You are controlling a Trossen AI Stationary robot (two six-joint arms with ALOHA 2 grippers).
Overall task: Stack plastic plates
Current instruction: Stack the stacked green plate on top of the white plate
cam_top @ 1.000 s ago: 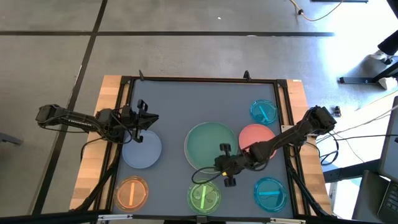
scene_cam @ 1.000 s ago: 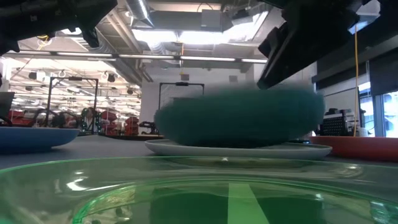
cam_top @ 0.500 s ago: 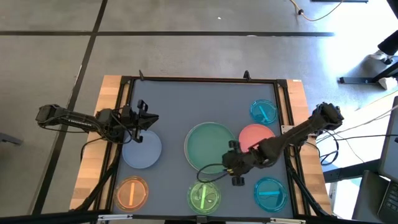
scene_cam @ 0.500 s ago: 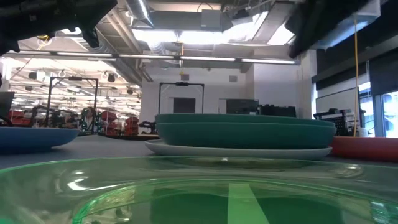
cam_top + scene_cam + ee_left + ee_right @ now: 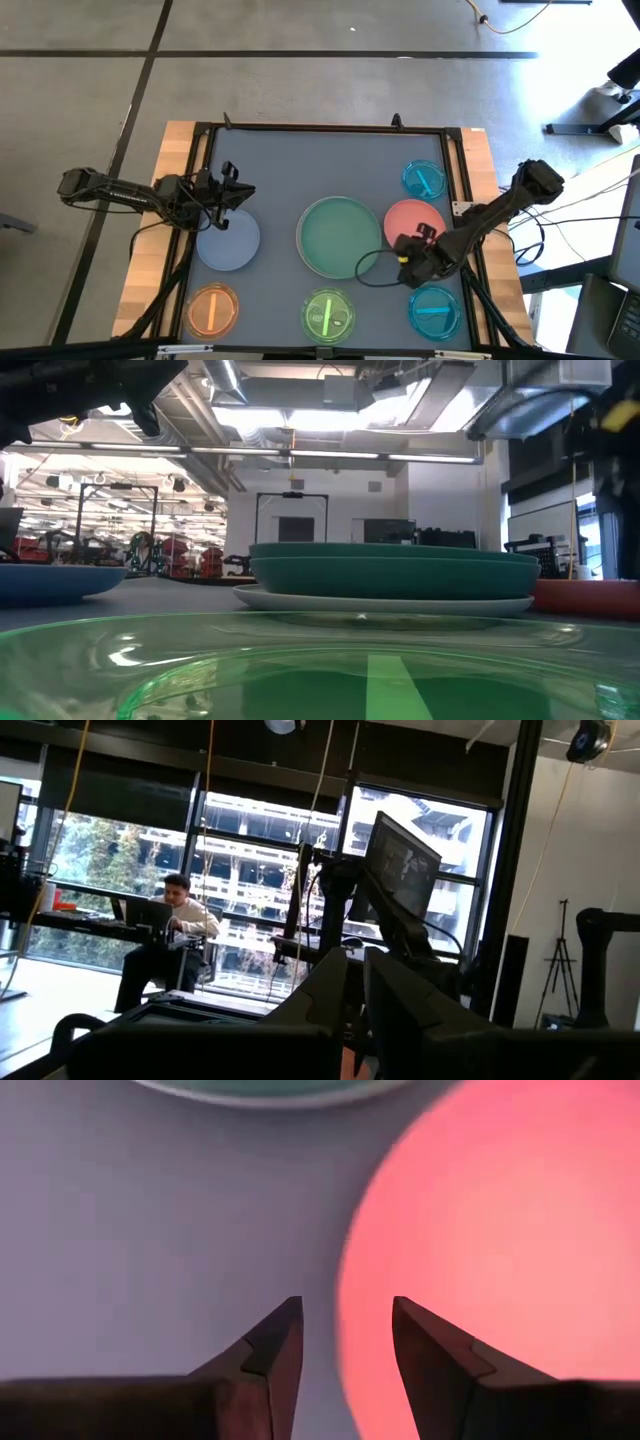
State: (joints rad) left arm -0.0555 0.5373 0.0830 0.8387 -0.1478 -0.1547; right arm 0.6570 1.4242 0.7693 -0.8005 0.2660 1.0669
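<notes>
Two green plates lie stacked on a cream-white plate point(image 5: 340, 235) point(image 5: 390, 575) in the middle of the table. The salmon-pink plate point(image 5: 412, 220) point(image 5: 500, 1230) lies flat to its right. My right gripper point(image 5: 408, 258) point(image 5: 345, 1315) is open and points down over the pink plate's near-left rim, one finger over the plate and one over the mat. My left gripper point(image 5: 236, 193) point(image 5: 354, 960) hovers level over the far rim of the blue-grey plate point(image 5: 228, 243) point(image 5: 50, 582), its fingers a narrow gap apart.
Small translucent plates lie around: orange point(image 5: 212, 310) near left, bright green point(image 5: 330, 316) point(image 5: 320, 670) near middle, cyan point(image 5: 434, 310) near right, another cyan point(image 5: 424, 178) far right. A black frame point(image 5: 320, 127) rims the mat. A person sits in the room beyond point(image 5: 175, 925).
The upper green plate, blurred and tilted a second ago, has settled flat on the stack. My right gripper has left the stack's near rim and moved toward the table's right, to the pink plate's near-left rim.
</notes>
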